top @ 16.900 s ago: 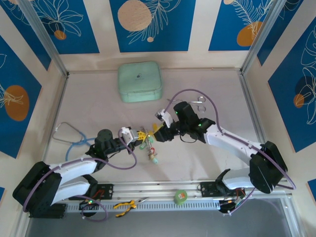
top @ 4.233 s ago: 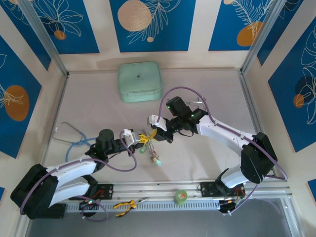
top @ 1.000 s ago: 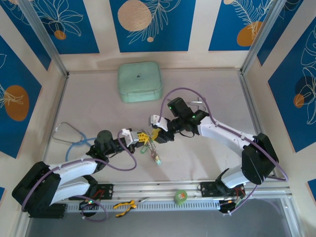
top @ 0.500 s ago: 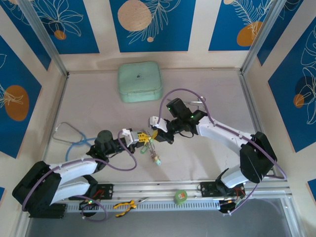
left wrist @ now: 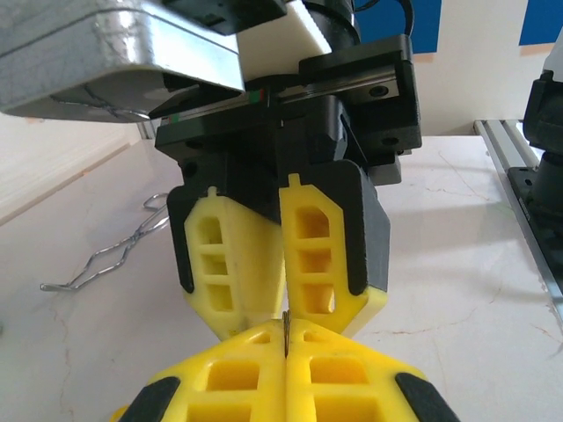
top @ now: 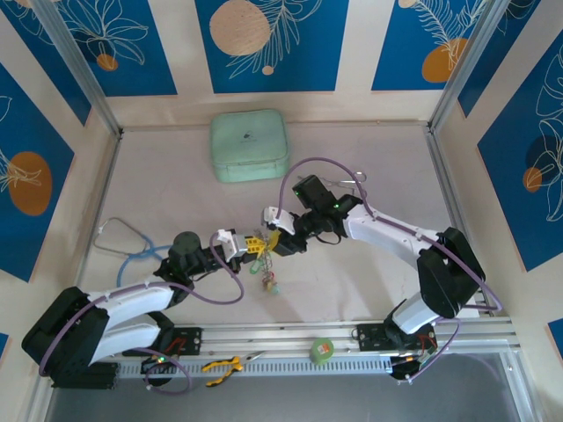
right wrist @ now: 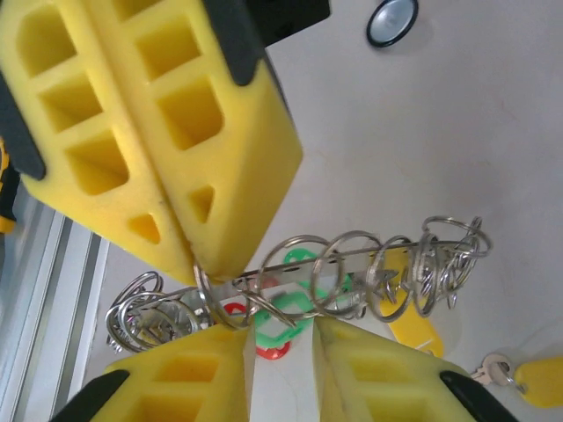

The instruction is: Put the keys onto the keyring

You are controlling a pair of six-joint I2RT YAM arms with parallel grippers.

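Your left gripper point(left wrist: 286, 332) clamps the keyring point(right wrist: 352, 256) edge-on, presenting it while the keys point(top: 269, 280) hang below. Your right gripper point(right wrist: 281, 332) stands parted at the rim, likely to thread.

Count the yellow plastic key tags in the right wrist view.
2. One yellow tag sits below the row of small rings, right of centre; the other yellow tag lies at bottom right, attached to a small key. More may be hidden.

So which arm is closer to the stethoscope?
Left. The left arm lies right beside the stethoscope, its elbow next to the blue tube. The right arm comes in from the table's other side.
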